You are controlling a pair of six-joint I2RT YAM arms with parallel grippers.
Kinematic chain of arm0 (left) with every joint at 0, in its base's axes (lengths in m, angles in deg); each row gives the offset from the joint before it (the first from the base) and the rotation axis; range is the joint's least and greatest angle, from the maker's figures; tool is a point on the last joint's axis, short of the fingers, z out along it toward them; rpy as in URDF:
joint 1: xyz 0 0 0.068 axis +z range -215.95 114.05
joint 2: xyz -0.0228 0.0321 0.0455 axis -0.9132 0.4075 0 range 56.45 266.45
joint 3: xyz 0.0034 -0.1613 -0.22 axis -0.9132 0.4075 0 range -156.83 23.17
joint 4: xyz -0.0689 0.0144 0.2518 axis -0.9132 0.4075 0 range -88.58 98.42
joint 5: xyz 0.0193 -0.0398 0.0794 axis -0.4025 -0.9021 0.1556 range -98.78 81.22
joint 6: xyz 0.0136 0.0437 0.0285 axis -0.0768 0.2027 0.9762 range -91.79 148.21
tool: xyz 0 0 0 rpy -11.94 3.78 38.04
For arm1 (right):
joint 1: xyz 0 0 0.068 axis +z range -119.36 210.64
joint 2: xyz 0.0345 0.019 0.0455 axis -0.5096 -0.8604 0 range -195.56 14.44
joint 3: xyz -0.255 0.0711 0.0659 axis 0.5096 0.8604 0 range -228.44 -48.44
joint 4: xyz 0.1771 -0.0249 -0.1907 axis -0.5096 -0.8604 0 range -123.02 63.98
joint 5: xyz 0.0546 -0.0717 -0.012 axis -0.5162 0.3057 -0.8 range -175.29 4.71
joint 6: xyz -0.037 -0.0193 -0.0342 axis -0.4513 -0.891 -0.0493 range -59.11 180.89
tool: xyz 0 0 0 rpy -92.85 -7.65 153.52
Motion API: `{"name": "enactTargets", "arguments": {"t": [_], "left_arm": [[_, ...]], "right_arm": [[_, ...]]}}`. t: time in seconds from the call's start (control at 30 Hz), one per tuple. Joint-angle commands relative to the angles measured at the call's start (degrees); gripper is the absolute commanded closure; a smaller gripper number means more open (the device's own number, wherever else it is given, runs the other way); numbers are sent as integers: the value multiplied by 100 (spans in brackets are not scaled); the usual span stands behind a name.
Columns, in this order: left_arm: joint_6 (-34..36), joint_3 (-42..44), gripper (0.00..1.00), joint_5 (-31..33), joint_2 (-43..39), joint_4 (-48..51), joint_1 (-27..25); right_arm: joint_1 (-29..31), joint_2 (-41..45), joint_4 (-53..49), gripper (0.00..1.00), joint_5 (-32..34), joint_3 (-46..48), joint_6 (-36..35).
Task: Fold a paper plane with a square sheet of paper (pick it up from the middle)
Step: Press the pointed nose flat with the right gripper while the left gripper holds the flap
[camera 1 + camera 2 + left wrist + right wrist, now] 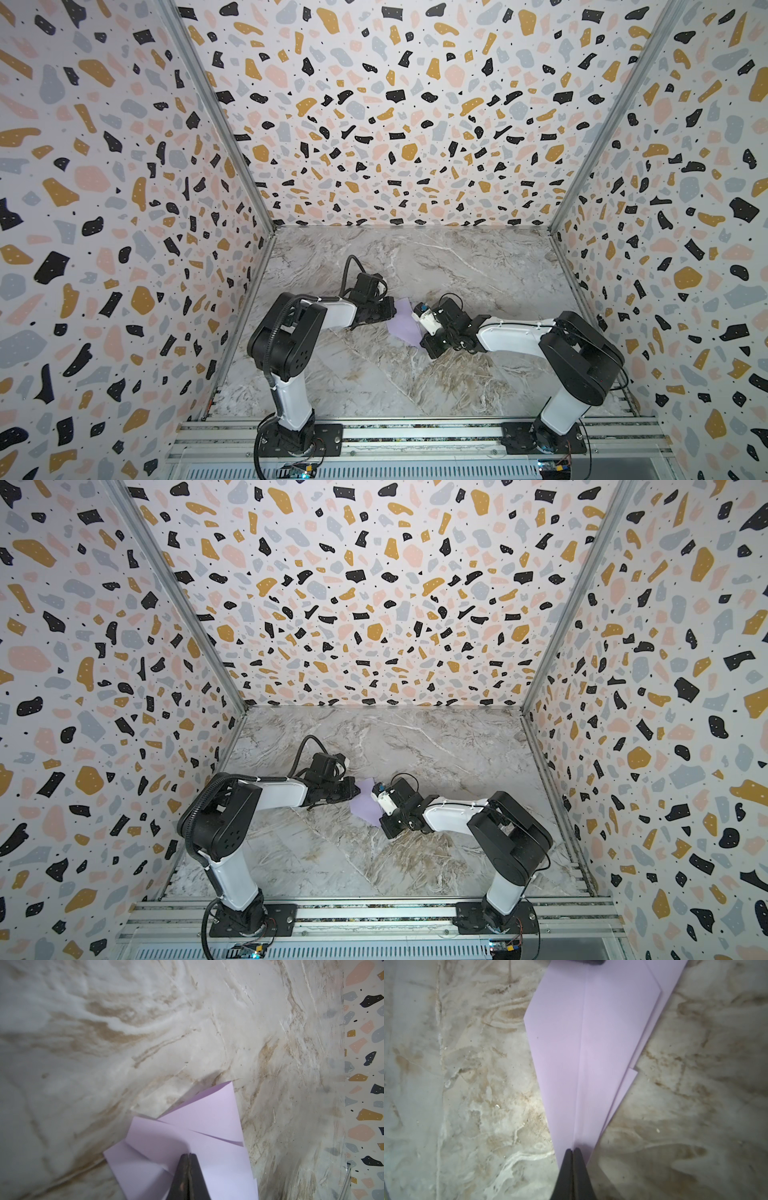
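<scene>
Left gripper [189, 1155] jaws together, tips on paper plane [207, 1126] | right gripper [573, 1150] likewise, crease [581, 1053] straight ahead (nicely centred) | press evenly, don't drag.

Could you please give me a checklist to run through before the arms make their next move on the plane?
1. Plane folded to a dart with a centre crease: ok.
2. Plane lying on the table: ok.
3. Left hand shut, over the wide end: ok.
4. Right hand shut, at the narrow end: ok.
5. Layers lined up: not ok, lower layers stick out along one edge.
6. Hands touching the plane: cannot tell.
</scene>
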Motion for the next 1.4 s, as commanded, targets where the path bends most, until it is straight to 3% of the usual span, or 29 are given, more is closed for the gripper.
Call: {"name": "enactTargets", "arguments": {"t": [0.0, 0.3, 0.47, 0.67, 0.87, 1.07, 1.37], "left_arm": [[104, 176, 100, 356, 200, 683, 72], [160, 34, 100, 225, 190, 718, 67], [174, -12, 100, 105, 184, 695, 23], [233, -69, 99, 56, 129, 754, 1], [373, -200, 97, 85, 68, 901, -56], [602, -450, 95, 536, 59, 1284, -108], [866, -792, 95, 1761, 94, 1941, -96]], "right_arm": [[36, 205, -593, 99, 124, 269, 127], [36, 621, -628, 99, 219, 522, 223], [27, 908, -64, 98, 257, 252, 334], [19, 293, 268, 97, -36, -263, 438], [12, -261, 84, 97, 162, -539, 394], [19, -437, -71, 97, 258, -414, 272], [-7, -524, -225, 97, 411, -309, 279]]}}
